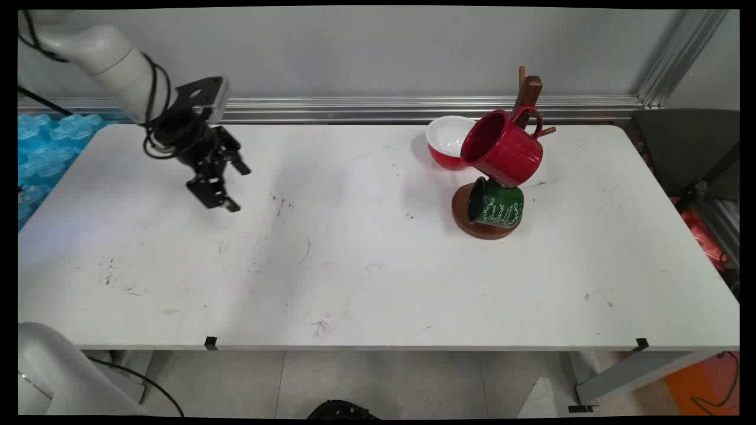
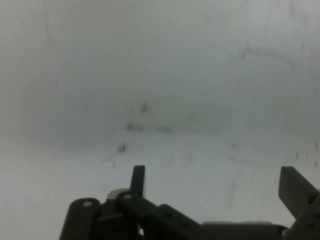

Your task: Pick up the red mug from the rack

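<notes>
My black gripper (image 1: pixel 237 188) hangs open over the left part of the white table (image 1: pixel 354 283), holding nothing. In the hand view its two fingertips (image 2: pixel 138 179) stand wide apart over bare, scuffed tabletop (image 2: pixel 165 90). Far to the right stands a wooden mug tree (image 1: pixel 525 97) on a round brown base (image 1: pixel 481 227). A red mug (image 1: pixel 502 147) hangs from an upper peg and a green mug (image 1: pixel 496 203) with white lettering from a lower one. A red bowl (image 1: pixel 449 141), white inside, sits just behind and left of the tree.
Blue bubble wrap (image 1: pixel 41 147) lies beyond the table's left edge. A dark chair (image 1: pixel 691 147) stands off the right end. An aluminium rail (image 1: pixel 366 109) runs along the wall behind the table.
</notes>
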Motion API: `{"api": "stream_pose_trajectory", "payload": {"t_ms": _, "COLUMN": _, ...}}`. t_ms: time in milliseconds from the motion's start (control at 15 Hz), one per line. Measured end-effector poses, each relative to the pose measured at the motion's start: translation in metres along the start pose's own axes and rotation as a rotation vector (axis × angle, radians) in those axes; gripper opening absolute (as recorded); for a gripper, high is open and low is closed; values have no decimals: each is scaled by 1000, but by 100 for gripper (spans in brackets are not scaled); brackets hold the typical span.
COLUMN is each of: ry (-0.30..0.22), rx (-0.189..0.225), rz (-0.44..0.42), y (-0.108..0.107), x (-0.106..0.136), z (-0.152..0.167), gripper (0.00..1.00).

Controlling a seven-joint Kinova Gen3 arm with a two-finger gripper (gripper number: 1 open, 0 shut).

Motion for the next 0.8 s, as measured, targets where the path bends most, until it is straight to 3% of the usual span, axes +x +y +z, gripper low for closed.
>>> {"api": "stream_pose_trajectory", "payload": {"t_ms": 400, "ry": 116, "rx": -13, "rz": 6, "y": -2, "x": 53, "z": -6, "gripper": 100}}
{"api": "stream_pose_trajectory", "payload": {"t_ms": 800, "ry": 273, "rx": -36, "rz": 18, "y": 3, "x": 115, "z": -15, "gripper": 100}}
